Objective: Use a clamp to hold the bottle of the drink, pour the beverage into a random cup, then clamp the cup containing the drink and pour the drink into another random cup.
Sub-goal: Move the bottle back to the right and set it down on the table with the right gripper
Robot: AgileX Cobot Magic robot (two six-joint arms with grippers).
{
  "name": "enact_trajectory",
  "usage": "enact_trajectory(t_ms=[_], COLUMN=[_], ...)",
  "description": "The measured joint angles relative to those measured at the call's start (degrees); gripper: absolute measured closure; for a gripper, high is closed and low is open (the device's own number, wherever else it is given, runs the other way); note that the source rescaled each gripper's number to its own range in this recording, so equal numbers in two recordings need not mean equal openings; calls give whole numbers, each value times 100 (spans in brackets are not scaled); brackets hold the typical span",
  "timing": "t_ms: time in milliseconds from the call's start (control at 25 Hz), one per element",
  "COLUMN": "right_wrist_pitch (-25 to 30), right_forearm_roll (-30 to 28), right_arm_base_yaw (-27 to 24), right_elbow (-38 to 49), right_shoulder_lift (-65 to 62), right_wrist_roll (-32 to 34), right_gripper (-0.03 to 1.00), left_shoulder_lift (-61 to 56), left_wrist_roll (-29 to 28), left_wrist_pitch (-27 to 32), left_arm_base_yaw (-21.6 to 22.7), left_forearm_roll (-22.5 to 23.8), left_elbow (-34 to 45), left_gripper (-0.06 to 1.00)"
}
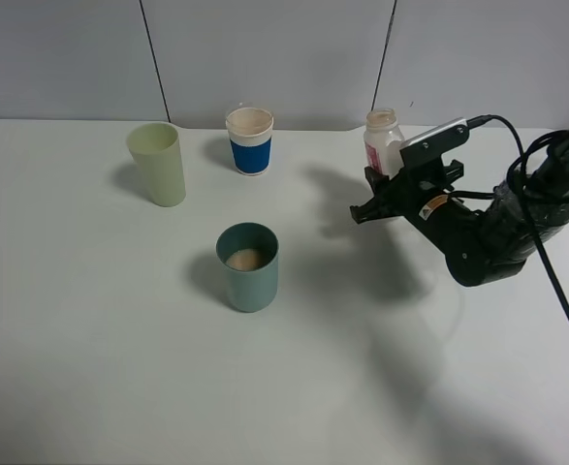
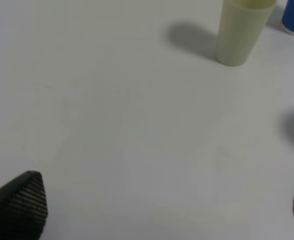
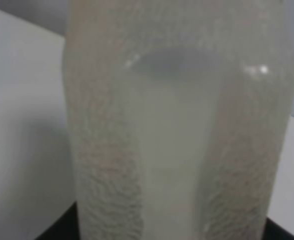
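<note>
Teal cup (image 1: 247,286), nearest at frame centre, holds pale drink (image 1: 245,259). Right of it my right pincer (image 1: 360,212) is closed, tips together. The bottle (image 1: 382,143) stands upright just above it, at upper right, and fills my right wrist view. Farther back, the pale green cup (image 1: 158,165) stands upper left and the blue-banded paper cup (image 1: 250,143) upper centre. My left pincer (image 2: 159,210) gapes wide over the table (image 2: 111,125).

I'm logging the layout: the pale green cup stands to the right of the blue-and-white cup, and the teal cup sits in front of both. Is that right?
Not quite. The pale green cup stands to the left of the blue-and-white cup, not the right, as the exterior high view shows. The teal cup does sit in front of both.
</note>
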Motion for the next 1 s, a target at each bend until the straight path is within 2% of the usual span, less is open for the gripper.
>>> enact_trajectory(t_ms=[440, 800, 1000], right_wrist_pitch=[-191, -198, -198], right_forearm_roll=[-5, 20, 36], right_arm_base_yaw=[-17, -24, -24], right_elbow=[-772, -846, -846], right_shoulder_lift=[522, 566, 566], right_wrist_roll=[59, 1298, 1325], right_gripper=[93, 93, 93], left_shoulder_lift=[0, 0, 0], left_wrist_roll=[0, 0, 0], left_wrist_pitch=[0, 0, 0], left_arm_base_yaw=[0, 0, 0], left_forearm_roll=[0, 0, 0], left_elbow=[0, 0, 0], left_gripper=[-6, -6, -6])
